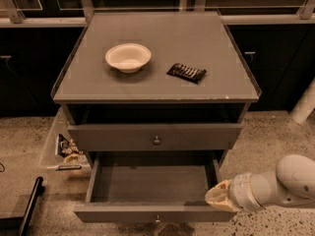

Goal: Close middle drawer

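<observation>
Drawer: the middle drawer point(123, 213) stands pulled far out of the desk point(197, 38), with its tray empty and its low front nearest you.
Claw: the claw point(219, 196) sits at the drawer's front right corner, touching it or just beside it. It is pressed together, and it pinches nothing you can see.
Risk, skew: a push from this corner loads one side only, so the drawer may twist on its runners and jam short of home.
Risk, slip: the claw's rounded tip could slide off the corner to the right and run past the front.
Risk, snag: if the claw rides over the front into the tray, it could be caught under the upper drawer point(197, 136), which juts out a little itself.
Risk, jolt: a hard shove may shake the bowl point(128, 57) and the dark packet point(186, 72), though both lie well back from the desk's edges.
Room: you have bare floor on the right, with the white post point(305, 104) well apart. The floor clutter point(69, 149) lies on the left, away from your arm.
Edges: you will likely do better working along the front toward its middle before pressing.
</observation>
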Available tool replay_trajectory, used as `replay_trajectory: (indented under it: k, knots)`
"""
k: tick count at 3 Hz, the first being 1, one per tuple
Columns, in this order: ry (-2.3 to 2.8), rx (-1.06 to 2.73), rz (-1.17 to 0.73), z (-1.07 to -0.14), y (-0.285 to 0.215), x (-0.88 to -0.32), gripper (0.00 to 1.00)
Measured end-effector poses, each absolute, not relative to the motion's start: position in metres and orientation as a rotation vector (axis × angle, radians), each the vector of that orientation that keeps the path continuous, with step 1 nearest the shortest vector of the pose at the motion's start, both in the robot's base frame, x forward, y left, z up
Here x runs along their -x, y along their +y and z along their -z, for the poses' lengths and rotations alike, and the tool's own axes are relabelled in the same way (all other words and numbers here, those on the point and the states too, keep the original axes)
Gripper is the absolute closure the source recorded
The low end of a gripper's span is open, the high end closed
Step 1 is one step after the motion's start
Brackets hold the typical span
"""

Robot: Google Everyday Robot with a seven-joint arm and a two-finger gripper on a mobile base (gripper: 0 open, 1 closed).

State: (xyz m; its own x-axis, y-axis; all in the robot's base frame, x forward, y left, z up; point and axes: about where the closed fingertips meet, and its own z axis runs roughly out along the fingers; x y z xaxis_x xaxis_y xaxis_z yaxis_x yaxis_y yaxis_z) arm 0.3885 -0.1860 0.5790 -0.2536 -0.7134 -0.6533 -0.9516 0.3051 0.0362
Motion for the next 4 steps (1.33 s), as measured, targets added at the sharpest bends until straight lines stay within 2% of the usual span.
replay_trajectory:
  k: [2, 4]
  knots:
    - [2.063, 1.476, -0.698, -0.520, -0.162, -0.373, 1.00]
    - [1.999, 1.487, -0.724, -0.476, -0.146, -0.365, 1.00]
